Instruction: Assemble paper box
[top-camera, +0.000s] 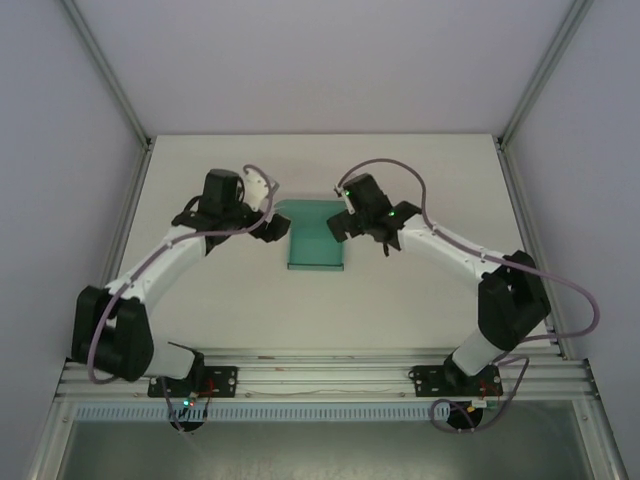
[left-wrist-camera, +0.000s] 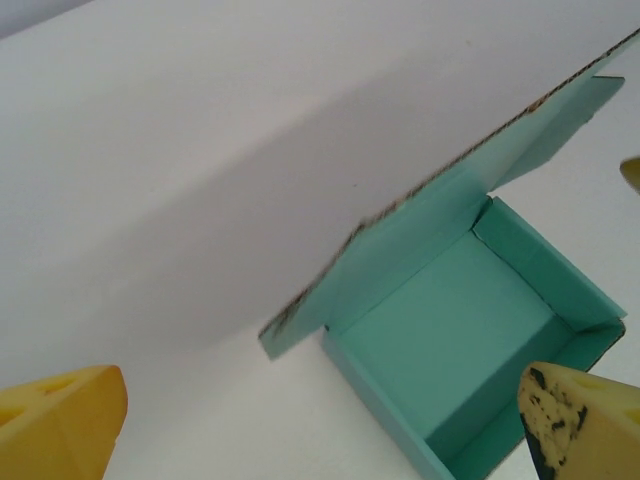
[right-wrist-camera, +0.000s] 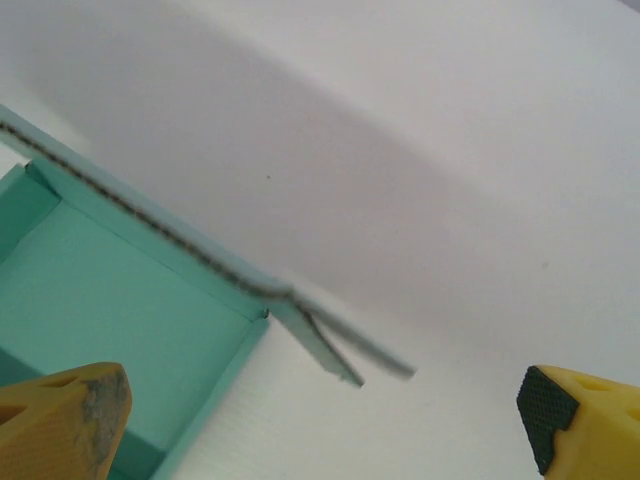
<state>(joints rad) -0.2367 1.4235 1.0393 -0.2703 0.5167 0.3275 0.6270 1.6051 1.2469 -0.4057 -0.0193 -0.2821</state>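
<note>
paper box (top-camera: 316, 240) hidden parts: far corners, from above
look: teal open tray, lid flap up
left fingers (left-wrist-camera: 60, 425): spread, empty
right fingers (right-wrist-camera: 580, 415): spread, empty

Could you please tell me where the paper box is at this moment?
In the top view, the paper box sits open near the middle of the table, between the left gripper and the right gripper.

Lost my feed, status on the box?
Left jaws open, right jaws open, both empty. Box folded, lid up, sits between them. Nothing blocking.
</note>
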